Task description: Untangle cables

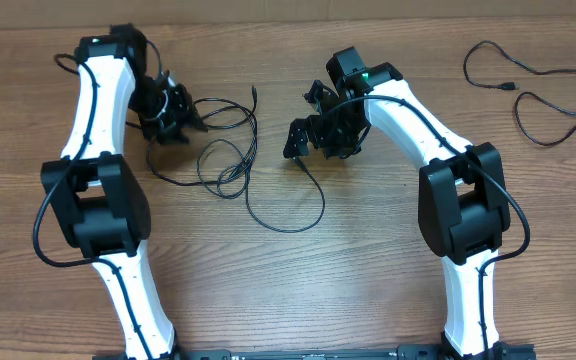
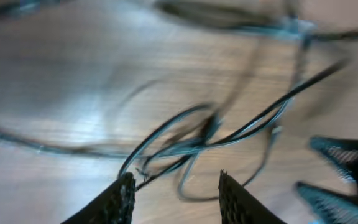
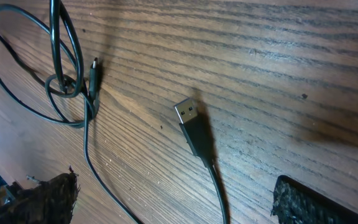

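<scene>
Thin black cables (image 1: 230,150) lie tangled in loops on the wooden table between the arms. My left gripper (image 1: 190,118) sits at the tangle's left edge. In the blurred left wrist view it (image 2: 174,177) is open, with the crossing cable loops (image 2: 197,140) just ahead and nothing between its fingers. My right gripper (image 1: 301,125) hovers at the tangle's right side. In the right wrist view it (image 3: 174,183) is wide open over a silver-tipped USB plug (image 3: 188,118), whose cord runs down between the fingers untouched. A small black plug (image 3: 94,71) lies beside a knot of loops (image 3: 64,84).
A separate thin black cable (image 1: 533,90) lies spread out at the back right of the table. One long loop (image 1: 288,210) of the tangle reaches toward the table's middle. Both white arms stretch from the near edge.
</scene>
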Controlling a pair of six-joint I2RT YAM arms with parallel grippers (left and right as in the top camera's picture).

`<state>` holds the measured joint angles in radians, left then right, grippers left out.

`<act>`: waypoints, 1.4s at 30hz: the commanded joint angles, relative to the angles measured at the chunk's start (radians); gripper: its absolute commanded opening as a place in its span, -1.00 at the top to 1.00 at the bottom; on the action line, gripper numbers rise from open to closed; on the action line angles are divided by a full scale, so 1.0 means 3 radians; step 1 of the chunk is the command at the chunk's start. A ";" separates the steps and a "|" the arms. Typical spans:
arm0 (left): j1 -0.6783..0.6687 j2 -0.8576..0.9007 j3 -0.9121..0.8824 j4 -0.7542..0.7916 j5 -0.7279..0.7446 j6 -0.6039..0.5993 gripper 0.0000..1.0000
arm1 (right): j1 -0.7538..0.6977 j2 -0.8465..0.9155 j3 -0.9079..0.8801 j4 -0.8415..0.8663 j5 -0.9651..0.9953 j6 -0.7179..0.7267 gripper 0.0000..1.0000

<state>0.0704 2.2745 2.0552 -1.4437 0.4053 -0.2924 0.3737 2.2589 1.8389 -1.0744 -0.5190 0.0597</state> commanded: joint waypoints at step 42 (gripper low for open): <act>-0.0876 0.0018 -0.0807 0.1025 -0.0848 -0.0042 0.62 | 0.0003 -0.0061 -0.0018 -0.0092 -0.0230 0.0001 -1.00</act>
<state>-0.1883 2.2757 1.8362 -1.1393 0.0307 -0.3412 0.3737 2.2589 1.8389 -1.0779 -0.5728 0.0593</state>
